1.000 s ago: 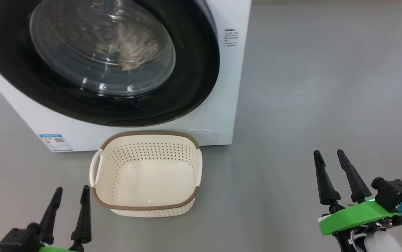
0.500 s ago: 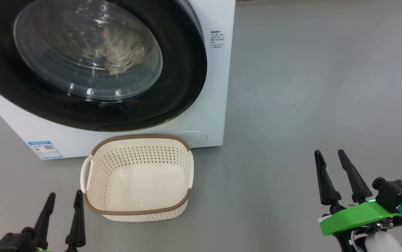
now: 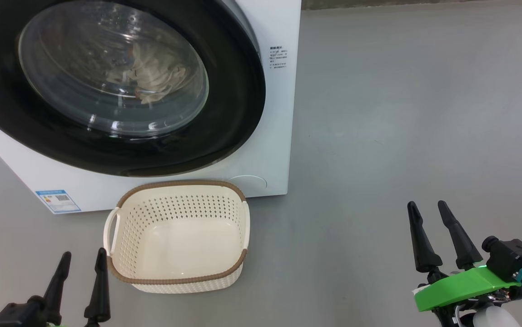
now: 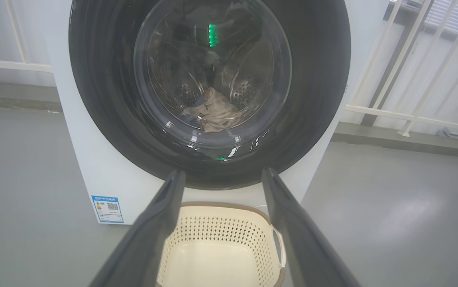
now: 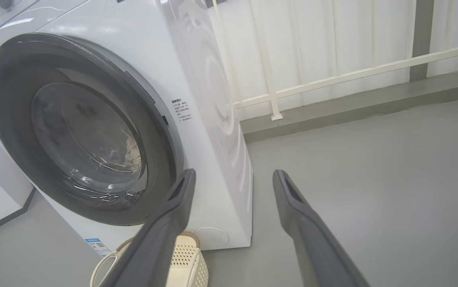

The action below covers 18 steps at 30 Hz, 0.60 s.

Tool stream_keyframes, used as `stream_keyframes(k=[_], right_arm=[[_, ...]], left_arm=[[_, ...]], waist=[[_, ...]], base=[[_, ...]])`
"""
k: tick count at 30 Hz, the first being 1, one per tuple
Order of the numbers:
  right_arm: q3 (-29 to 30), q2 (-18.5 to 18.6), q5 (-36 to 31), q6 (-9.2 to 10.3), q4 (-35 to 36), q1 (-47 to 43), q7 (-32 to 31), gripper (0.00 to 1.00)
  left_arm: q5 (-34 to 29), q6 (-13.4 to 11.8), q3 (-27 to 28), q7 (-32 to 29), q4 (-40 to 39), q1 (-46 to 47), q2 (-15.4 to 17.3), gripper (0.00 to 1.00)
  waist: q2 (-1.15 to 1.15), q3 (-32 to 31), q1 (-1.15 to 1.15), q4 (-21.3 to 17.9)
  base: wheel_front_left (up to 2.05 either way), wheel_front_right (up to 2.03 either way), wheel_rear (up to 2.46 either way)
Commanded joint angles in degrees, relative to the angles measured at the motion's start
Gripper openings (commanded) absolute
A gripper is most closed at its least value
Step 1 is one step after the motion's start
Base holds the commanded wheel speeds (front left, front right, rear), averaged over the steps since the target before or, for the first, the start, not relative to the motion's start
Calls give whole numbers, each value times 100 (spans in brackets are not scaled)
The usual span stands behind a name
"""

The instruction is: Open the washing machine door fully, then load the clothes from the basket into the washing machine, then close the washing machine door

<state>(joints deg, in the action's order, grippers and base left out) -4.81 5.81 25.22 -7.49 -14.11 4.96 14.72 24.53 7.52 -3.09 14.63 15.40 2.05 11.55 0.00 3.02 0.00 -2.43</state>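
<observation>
Basket (image 3: pixel 174 280) beside L claw (image 3: pixel 84 252), far from R claw (image 3: pixel 426 204), both spread wide, holding nothing.

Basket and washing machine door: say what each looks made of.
Basket: likely moulded plastic, matte cream, perforated, with a brown woven-look rim. Washing machine door: glossy black rim, probably plastic, mirroring highlights; its clear bulging window looks like glass, clothes visible through it.
</observation>
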Motion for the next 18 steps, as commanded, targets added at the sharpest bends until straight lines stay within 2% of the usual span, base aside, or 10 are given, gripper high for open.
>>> stream_keyframes(k=[1, 18], right_arm=[[-104, 37, -20, 0, 131, 0, 28, 100], [-187, 27, -15, 0, 129, -49, 28, 100]], left_arm=[[-68, -3, 229, 37, -77, 44, 104, 100], [-149, -3, 293, 37, -13, -44, 74, 100]], waist=[[0, -14, 0, -1], [0, -99, 0, -52]], base=[[0, 0, 0], [0, 0, 0]])
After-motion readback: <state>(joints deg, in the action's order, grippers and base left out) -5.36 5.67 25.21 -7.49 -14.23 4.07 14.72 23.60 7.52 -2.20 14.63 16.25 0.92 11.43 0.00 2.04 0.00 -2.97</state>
